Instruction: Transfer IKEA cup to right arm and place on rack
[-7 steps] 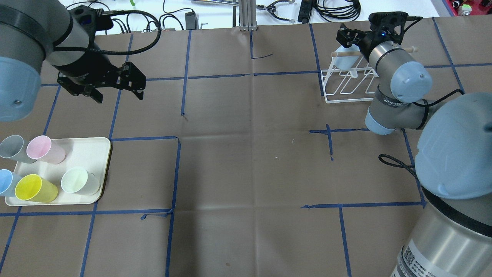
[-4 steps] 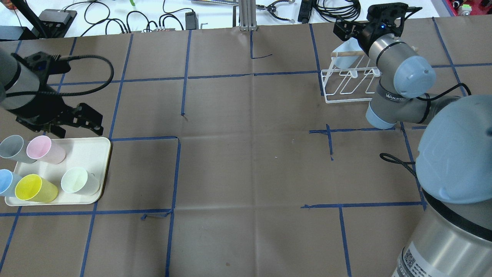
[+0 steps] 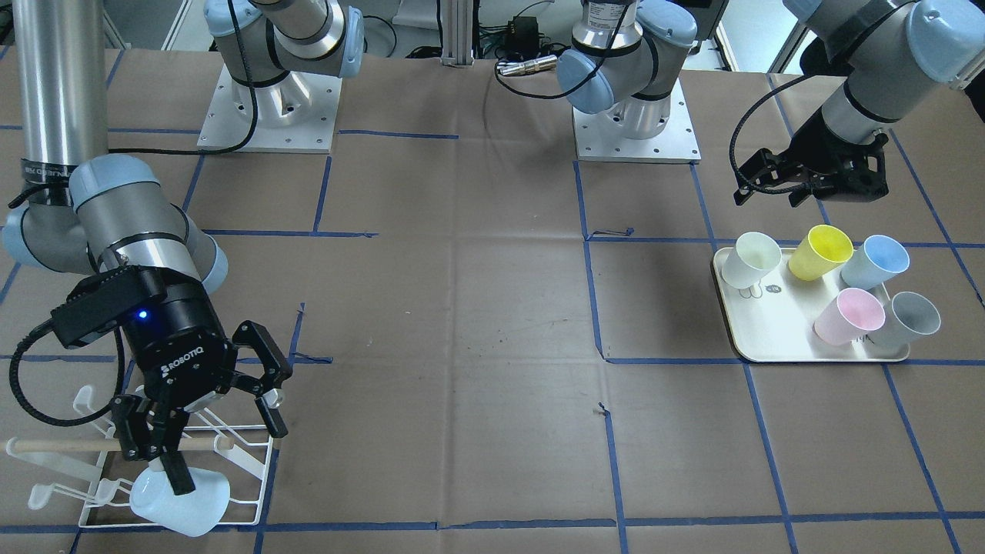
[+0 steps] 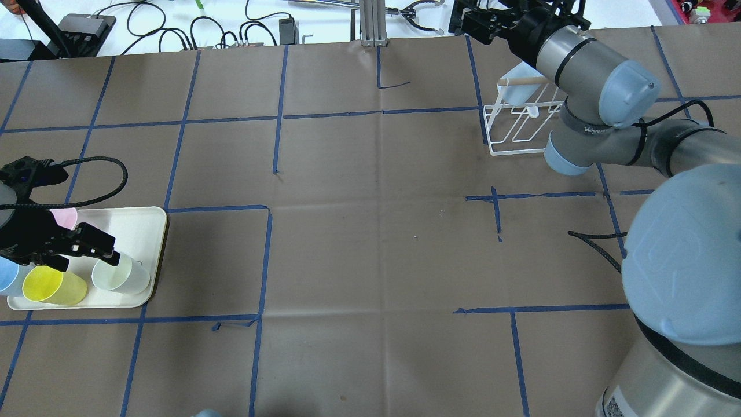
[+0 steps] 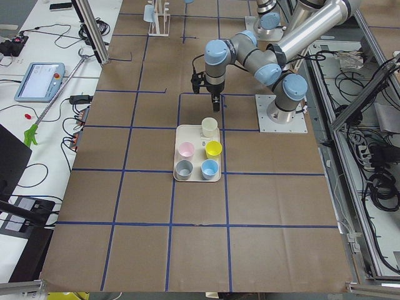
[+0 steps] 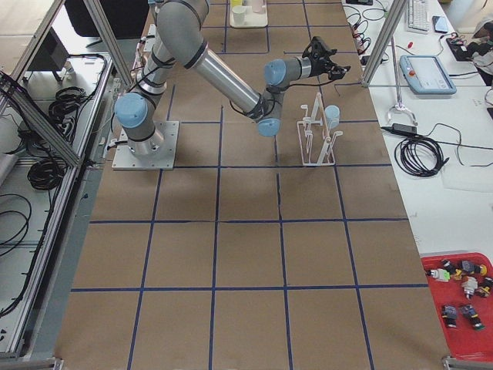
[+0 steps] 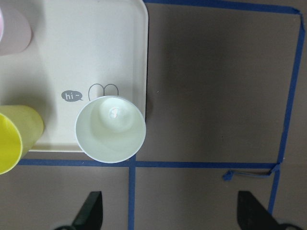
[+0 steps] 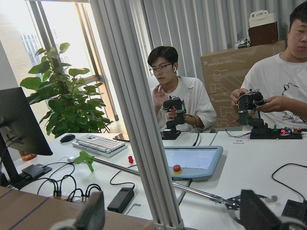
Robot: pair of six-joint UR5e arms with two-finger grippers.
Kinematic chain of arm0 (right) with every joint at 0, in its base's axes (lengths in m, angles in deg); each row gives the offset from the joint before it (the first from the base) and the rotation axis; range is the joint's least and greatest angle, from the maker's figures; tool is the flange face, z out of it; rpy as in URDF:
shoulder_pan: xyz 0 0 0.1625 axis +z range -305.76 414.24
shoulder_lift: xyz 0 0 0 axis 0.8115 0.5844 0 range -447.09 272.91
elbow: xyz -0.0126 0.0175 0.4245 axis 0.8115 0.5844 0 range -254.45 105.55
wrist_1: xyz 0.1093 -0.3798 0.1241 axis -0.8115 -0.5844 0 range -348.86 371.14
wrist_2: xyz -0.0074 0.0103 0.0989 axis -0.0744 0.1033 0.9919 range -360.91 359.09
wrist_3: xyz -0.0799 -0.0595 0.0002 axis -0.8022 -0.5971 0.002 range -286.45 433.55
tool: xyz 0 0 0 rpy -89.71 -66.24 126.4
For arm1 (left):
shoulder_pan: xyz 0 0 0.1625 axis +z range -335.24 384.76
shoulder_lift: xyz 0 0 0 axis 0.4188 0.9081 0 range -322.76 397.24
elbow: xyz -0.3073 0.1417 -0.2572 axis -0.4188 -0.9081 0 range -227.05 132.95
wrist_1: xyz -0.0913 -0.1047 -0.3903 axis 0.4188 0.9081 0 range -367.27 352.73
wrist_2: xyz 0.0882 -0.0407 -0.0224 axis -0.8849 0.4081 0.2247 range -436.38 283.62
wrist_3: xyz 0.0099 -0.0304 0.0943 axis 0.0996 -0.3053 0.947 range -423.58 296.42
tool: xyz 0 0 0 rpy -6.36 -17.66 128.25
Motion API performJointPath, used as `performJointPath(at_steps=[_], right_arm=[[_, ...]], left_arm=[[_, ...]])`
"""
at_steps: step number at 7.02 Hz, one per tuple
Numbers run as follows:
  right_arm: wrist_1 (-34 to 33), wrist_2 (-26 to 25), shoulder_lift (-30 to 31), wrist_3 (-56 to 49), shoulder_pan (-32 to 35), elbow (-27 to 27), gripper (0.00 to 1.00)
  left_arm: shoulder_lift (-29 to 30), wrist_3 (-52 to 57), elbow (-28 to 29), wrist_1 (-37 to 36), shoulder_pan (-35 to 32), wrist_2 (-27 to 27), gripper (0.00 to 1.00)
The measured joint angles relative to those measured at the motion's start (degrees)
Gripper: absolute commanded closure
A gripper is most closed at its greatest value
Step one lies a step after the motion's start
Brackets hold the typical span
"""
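Cup (image 3: 192,508) seemingly resting on rack (image 3: 61,445) | right gripper (image 3: 228,454) wide above

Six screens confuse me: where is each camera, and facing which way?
Front: across the table, facing the robot; both arms, right pincer near rack.
Overhead: behind its shoulders, looking down; left pincer by tray.
Left side: table's end; left arm nearest.
Right side: opposite end; right arm nearest.
Left wrist: straight down on white cup; own fingertips.
Right wrist: outward at two operators; own fingertips.
Shared: front and overhead show tray and rack.

Cream tray (image 4: 142,223) on blue-taped brown paper (image 4: 370,243)
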Motion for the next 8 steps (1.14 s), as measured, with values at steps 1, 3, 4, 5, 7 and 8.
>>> performJointPath(at_steps=[1,3,4,5,7,8], right_arm=[[-0.08,0.31,0.04,9.19,1.69,0.00,0.00],[-0.17,-0.92,0.07,22.66,4.89,-0.19,0.00],[-0.09,-3.12,0.07,27.65,6.31,-0.32,0.00],[-0.04,-5.68,0.05,33.68,7.90,-0.58,0.00],[-0.40,-8.57,0.32,49.47,10.73,-2.29,0.00],[-0.54,-8.74,0.62,55.88,11.18,-3.33,0.00]], left_arm=[[0.69,0.77,-1.07,-2.26,0.72,-0.03,0.01],[2.62,0.82,-4.13,-8.46,0.93,0.23,0.01],[4.45,0.62,-4.93,-10.96,0.74,0.41,0.01],[6.13,0.22,-5.43,-13.03,0.29,0.54,0.01],[8.97,-0.96,-6.80,-18.34,-1.89,0.62,0.01],[10.32,-1.29,-7.59,-21.02,-2.67,0.60,0.01]])
